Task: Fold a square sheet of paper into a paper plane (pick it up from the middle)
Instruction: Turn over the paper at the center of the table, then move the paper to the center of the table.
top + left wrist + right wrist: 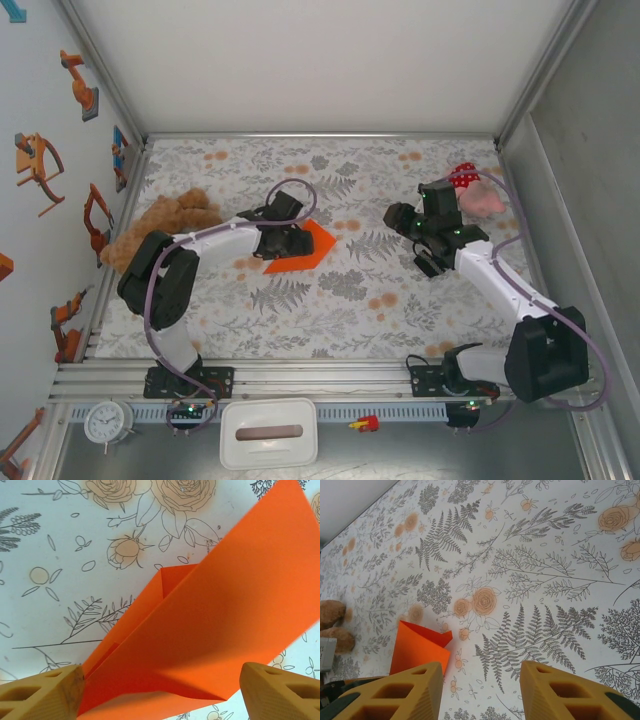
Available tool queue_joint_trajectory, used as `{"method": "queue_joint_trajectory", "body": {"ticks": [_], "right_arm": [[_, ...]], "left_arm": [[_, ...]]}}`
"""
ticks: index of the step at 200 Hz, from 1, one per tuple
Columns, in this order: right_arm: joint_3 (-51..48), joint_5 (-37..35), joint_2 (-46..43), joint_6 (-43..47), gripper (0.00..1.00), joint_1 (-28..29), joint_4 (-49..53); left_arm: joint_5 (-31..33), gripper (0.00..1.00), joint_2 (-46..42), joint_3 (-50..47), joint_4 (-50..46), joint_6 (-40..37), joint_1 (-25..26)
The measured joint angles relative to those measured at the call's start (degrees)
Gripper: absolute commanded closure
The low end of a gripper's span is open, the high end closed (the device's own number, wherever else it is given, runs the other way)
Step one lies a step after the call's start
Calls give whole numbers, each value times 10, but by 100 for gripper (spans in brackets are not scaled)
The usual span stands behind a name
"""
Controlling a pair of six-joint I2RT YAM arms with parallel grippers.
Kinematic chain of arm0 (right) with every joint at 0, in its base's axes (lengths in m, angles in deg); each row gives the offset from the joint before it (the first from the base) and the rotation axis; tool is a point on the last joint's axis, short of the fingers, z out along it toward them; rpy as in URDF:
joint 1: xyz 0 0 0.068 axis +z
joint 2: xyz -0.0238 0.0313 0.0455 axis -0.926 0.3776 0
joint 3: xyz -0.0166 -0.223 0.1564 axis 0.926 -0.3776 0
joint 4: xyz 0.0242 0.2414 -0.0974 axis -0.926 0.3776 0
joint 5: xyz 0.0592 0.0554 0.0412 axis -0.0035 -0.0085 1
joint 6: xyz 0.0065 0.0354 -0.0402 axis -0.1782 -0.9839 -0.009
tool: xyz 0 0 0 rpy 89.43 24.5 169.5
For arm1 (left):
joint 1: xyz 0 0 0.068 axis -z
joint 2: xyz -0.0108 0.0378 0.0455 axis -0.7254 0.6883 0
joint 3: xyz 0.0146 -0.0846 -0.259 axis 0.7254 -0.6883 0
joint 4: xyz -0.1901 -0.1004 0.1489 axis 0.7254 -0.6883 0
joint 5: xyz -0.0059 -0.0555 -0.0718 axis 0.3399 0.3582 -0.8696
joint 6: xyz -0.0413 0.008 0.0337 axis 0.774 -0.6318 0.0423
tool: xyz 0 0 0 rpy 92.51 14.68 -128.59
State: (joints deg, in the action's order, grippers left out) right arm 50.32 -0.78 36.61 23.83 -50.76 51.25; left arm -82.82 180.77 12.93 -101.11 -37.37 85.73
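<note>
Claw on your left first: the left claw (160, 700) is spread wide over the orange paper (210, 620), and it pinches nothing. In your left wrist view, the finger at the lower left meets the narrow end of the folded sheet. The finger at the lower right stands just clear of the sheet's near corner. The paper lies between them on the floral tablecloth (55, 555), with creased layers overlapping and a small folded pocket showing near its middle.

From above, you see the orange paper (305, 250) near the middle of the table, its point aimed toward the right arm. The left claw (288, 243) covers its left part. The brown teddy bear (160, 225) sits at the left edge, beside the left arm's elbow.

Your right claw (480, 690) is also spread, with only tablecloth between its fingers. In that wrist view the orange paper (420, 647) shows beyond the finger at the lower left, not touching it. From above, the right claw (397, 216) is well apart from the paper, and the polka-dot plush (470, 190) lies behind it near the right wall.
</note>
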Motion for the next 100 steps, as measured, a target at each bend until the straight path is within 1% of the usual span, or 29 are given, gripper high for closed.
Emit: {"method": "queue_joint_trajectory", "body": {"ticks": [43,77,100], "right_arm": [[-3,4,7,-2,56,0,-1],[-3,13,10,-3,56,0,-6],[-7,20,17,-6,53,0,-19]], "left_arm": [[13,19,-14,5,-9,4,0],[-4,21,-87,-19,3,26,2],[-19,21,-123,-52,23,51,11]]}}
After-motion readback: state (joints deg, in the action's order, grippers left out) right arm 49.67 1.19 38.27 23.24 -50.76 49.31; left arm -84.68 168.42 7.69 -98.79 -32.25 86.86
